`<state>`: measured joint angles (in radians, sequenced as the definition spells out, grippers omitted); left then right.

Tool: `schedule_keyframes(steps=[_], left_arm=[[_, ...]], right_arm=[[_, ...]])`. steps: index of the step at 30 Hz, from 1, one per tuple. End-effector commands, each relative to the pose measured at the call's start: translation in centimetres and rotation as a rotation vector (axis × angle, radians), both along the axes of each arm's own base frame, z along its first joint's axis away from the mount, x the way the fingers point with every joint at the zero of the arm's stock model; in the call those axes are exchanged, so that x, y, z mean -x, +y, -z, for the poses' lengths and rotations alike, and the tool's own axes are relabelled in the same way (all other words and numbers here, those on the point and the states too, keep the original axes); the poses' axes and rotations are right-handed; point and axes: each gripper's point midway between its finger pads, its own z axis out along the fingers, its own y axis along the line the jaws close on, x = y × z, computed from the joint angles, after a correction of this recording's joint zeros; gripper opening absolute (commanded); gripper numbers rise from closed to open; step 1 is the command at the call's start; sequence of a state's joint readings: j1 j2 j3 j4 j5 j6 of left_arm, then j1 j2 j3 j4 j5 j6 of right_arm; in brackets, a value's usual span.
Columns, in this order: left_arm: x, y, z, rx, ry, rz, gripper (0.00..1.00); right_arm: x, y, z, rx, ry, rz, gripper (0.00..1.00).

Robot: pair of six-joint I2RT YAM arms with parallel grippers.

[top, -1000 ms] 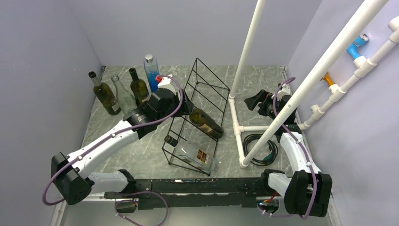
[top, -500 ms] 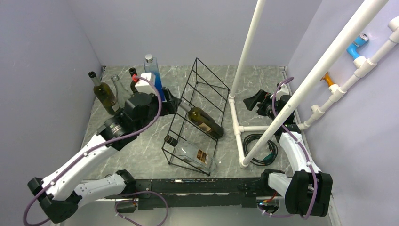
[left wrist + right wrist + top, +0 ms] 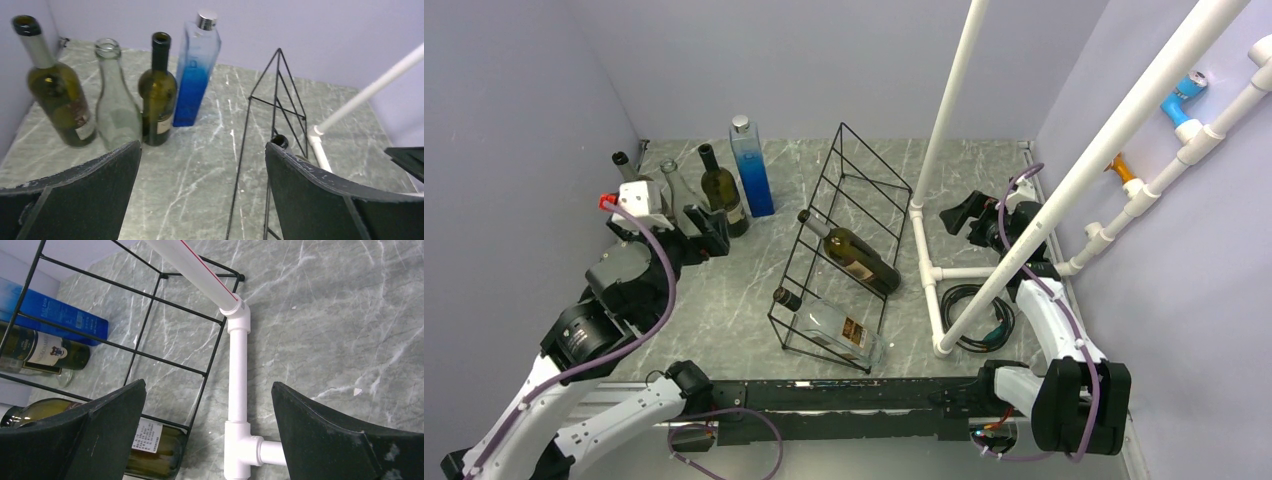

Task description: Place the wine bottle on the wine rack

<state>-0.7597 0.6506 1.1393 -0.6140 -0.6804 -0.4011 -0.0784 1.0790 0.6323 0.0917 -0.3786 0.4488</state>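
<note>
The black wire wine rack (image 3: 849, 205) stands mid-table. A dark green wine bottle (image 3: 856, 257) lies slanted in one of its openings, neck toward the left. A clear bottle (image 3: 836, 328) lies in the rack's near end. My left gripper (image 3: 709, 232) hangs open and empty to the left of the rack, apart from it. In the left wrist view the left gripper (image 3: 202, 147) frames bare table, with the rack (image 3: 277, 115) and a bottle mouth (image 3: 280, 141) to its right. My right gripper (image 3: 964, 215) is open and empty beyond the rack's right side; the right wrist view shows that gripper (image 3: 208, 385) above the white pipe.
Several bottles stand at the back left: an olive one (image 3: 60, 107), a clear one (image 3: 116, 107), a dark green one (image 3: 157, 100) and a tall blue one (image 3: 196, 75). A white pipe frame (image 3: 929, 270) rises right of the rack, and a coiled cable (image 3: 974, 305) lies inside its base.
My left gripper has opened wide, moved clear of the dark green bottle in the rack, and drawn back left toward the standing bottles. The right arm has not moved.
</note>
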Motion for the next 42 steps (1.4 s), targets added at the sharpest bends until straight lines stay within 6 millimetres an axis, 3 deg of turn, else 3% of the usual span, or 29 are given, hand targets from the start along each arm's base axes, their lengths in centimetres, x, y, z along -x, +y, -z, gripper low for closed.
schedule_keyframes(steps=[1,4,10,13,17,19,25,31,42], left_arm=[[-0.5,2.3,-1.4,-0.128,-0.061,-0.098,1.0],[-1.1,2.6,-4.7,-0.126,-0.134,-0.131,1.0],[-3.8,0.2,-10.1,-0.077,-0.294,-0.139,1.0],[-6.0,-1.2,-11.8,-0.104,-0.363,-0.158,1.0],[-10.6,-2.9,-11.9,-0.119,-0.325,-0.201,1.0],[-12.8,-3.5,-13.0,-0.079,-0.312,-0.192,1.0],[-19.6,-4.3,-12.4,-0.165,-0.244,-0.212,1.0],[-23.9,-4.2,-10.5,-0.207,-0.184,-0.251,0.99],[-28.7,-3.2,-2.0,-0.226,0.059,-0.288,0.99]], right_arm=[[-0.9,0.1,-0.7,0.029,-0.039,-0.001,1.0],[-0.9,0.2,-0.6,0.035,-0.034,-0.005,1.0],[-0.8,0.1,-1.0,0.048,-0.043,0.004,1.0],[-0.8,0.0,-0.9,0.051,-0.04,0.005,1.0],[-0.9,0.0,-0.8,0.05,-0.037,0.006,1.0],[-0.9,0.1,-0.7,0.046,-0.035,0.003,1.0],[-1.0,0.1,-0.6,0.048,-0.03,0.001,1.0],[-0.9,0.0,-0.6,0.053,-0.031,0.006,1.0],[-1.2,0.0,-0.3,0.048,-0.021,0.002,1.0]])
